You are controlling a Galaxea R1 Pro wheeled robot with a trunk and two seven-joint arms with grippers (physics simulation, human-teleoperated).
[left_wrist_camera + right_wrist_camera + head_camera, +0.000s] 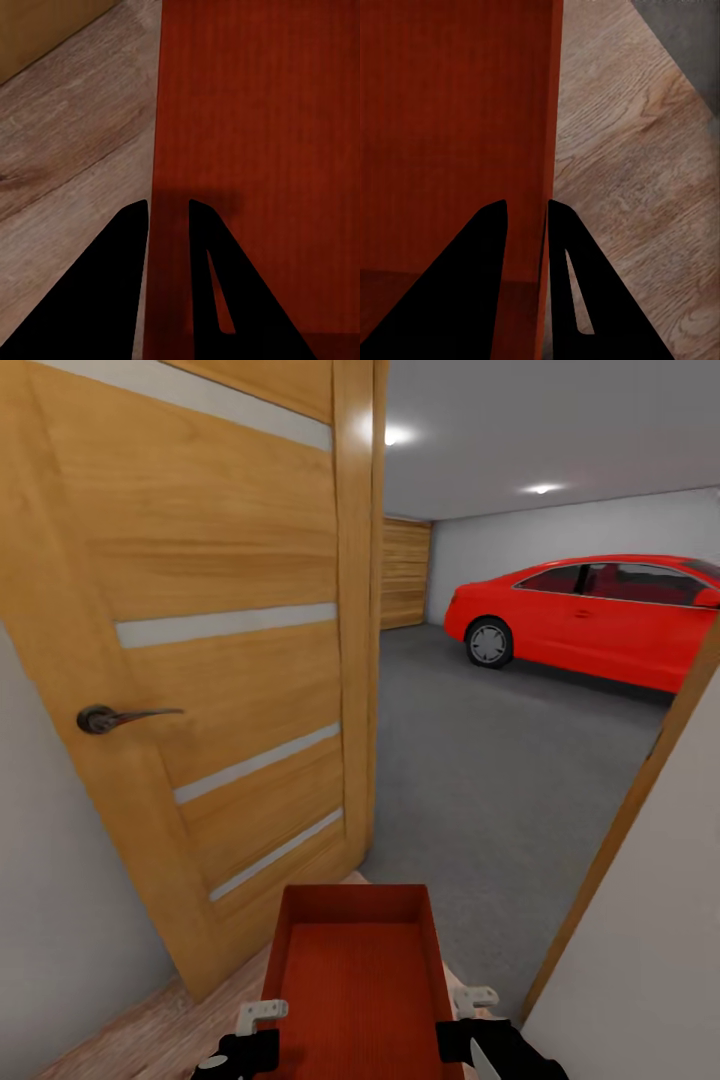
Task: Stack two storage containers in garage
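Gripping storage container (355,960): left jaws (168,206) clamped on one side wall; right jaws (526,206) clamped opposite.

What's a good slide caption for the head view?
Both grippers carry an orange-red storage container through the open wooden door into the garage.

Open wooden door (220,660) (dark lever handle (118,717)), red car (600,615), ceiling lights (398,435)

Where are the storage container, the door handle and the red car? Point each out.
storage container (350,970): head view, ribbed inner bottom.
door handle (125,716): head view, middle of the dark lever.
red car (600,620): head view, side door panel.
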